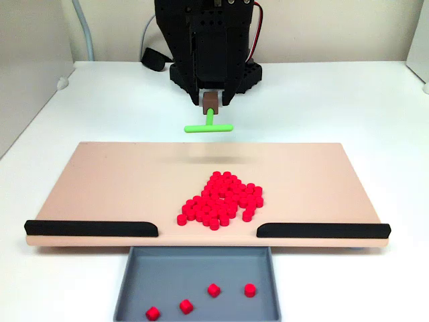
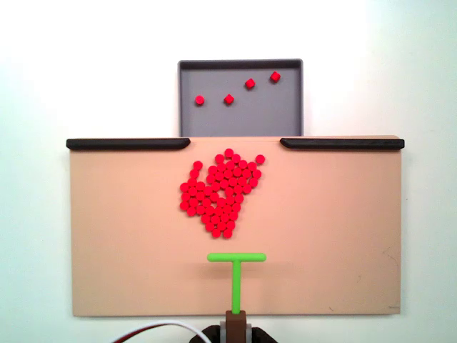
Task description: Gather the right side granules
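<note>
**Granule cluster at board centre, T-shaped tool held clear**

The gripper [image 1: 210,102] is seen at the upper centre of a fixed view, closed on a brown block [image 1: 210,101] from which the green T-shaped stick [image 1: 208,127] projects. In that view the crossbar of the stick is seen above the far edge of the tan board [image 1: 100,181], and a faint shadow is cast on the board below it. In the other fixed view [image 2: 236,275] the crossbar is placed at lower centre, well apart from the pile.

The granules [image 1: 222,199] are gathered in one dense cluster near the middle of the board, slightly right of centre in this view; in the other fixed view [image 2: 221,191] the cluster is placed slightly left of centre. The cluster is located near the gap between the two black rails [image 1: 92,228] [image 1: 323,231].

Four loose red granules [image 2: 250,83] are contained in the grey tray [image 1: 131,295], which is set against the board edge at the gap. The assembly is supported on a white table [image 1: 375,100].
</note>
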You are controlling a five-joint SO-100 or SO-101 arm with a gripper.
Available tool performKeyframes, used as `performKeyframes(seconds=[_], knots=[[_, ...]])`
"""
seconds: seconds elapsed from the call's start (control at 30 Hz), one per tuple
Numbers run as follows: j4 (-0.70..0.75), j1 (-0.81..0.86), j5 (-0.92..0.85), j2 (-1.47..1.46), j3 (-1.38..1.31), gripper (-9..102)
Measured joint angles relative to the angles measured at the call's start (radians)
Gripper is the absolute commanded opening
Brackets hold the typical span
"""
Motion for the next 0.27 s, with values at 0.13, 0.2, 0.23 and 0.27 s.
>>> performKeyframes(seconds=[0.13, 0.2, 0.23, 0.27], knots=[[0.0, -0.002, -0.011, 0.014, 0.0, 0], [0.0, -0.002, -0.014, 0.02, 0.0, 0], [0.0, -0.002, -0.014, 0.021, 0.0, 0], [0.0, -0.002, -0.014, 0.021, 0.0, 0]])
